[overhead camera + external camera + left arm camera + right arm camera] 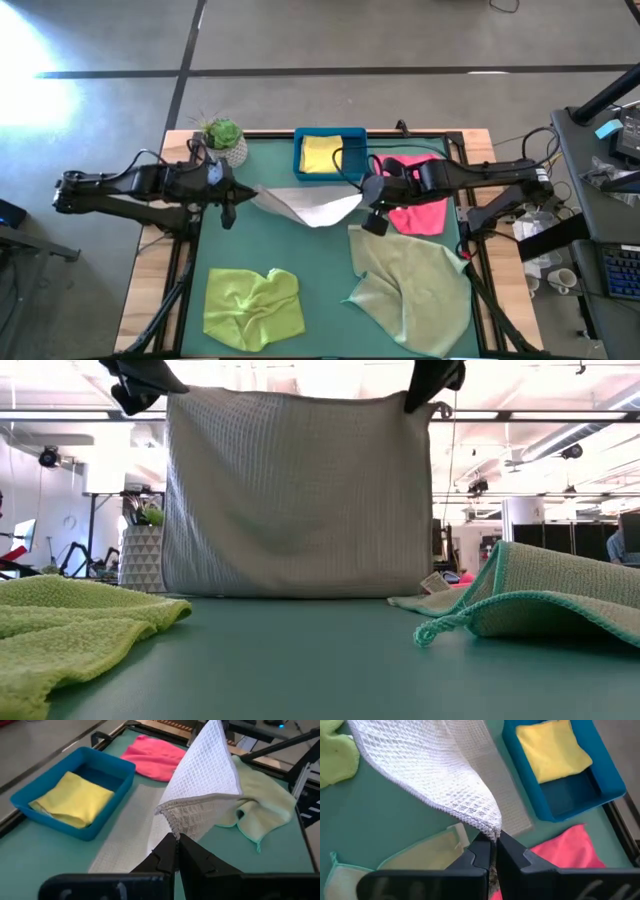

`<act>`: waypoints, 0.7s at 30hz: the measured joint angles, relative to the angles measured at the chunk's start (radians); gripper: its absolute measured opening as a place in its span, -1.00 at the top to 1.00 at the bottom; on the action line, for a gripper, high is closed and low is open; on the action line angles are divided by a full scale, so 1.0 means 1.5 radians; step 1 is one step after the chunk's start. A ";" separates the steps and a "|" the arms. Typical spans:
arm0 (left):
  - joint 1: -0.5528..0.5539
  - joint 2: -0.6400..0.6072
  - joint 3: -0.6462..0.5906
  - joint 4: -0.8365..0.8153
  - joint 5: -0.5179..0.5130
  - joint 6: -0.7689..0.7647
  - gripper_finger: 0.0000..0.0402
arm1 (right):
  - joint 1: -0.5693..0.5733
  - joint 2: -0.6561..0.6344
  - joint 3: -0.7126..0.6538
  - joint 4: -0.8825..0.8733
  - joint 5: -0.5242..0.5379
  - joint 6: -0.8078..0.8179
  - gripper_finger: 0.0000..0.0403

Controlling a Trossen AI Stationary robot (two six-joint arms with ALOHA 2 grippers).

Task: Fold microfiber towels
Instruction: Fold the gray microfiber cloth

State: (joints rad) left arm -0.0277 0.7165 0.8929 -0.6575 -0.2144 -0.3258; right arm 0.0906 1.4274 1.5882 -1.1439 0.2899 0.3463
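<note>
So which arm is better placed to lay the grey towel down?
Neither alone: the left gripper and right gripper each pinch an upper corner of the hanging grey towel; probably both lower together.

- Light grey towel hanging lifted mid-table, lower edge touching the mat.
- Yellow towel lying folded in the blue tray.
- Hot pink towel, lime green towel, sage green towel lying crumpled.
</note>
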 joint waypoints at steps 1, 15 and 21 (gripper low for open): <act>0.000 0.000 0.005 -0.012 -0.002 0.001 1.00 | 0.002 0.000 0.002 -0.005 0.001 0.004 0.96; 0.016 0.007 0.092 -0.081 -0.194 0.178 1.00 | -0.014 0.001 0.010 -0.005 0.217 -0.027 0.96; 0.047 0.040 0.160 -0.079 -0.217 0.275 1.00 | -0.019 0.005 0.100 0.006 0.321 -0.083 0.96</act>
State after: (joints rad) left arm 0.0435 0.7762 1.1331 -0.7767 -0.5394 0.0861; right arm 0.0628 1.4351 1.7379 -1.1355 0.7721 0.2214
